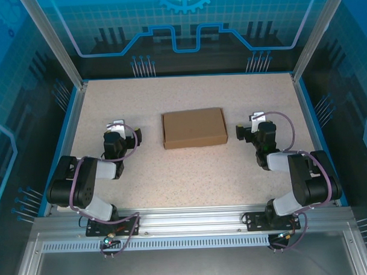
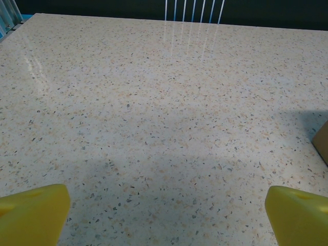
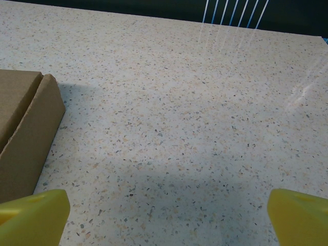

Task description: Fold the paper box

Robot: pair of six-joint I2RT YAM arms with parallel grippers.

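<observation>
The plain brown cardboard box (image 1: 194, 128) sits closed between the spread left gripper (image 1: 138, 136) and the spread right gripper (image 1: 239, 133), so folding looks finished and probably only a retreat remains.

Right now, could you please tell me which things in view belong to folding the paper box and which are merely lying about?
Job: plain brown cardboard box, already box-shaped, mid-table; black-and-grey left arm and black-and-grey right arm, jaws open, either side of it.
Just there: speckled beige tabletop; silver aluminium front rail.
</observation>
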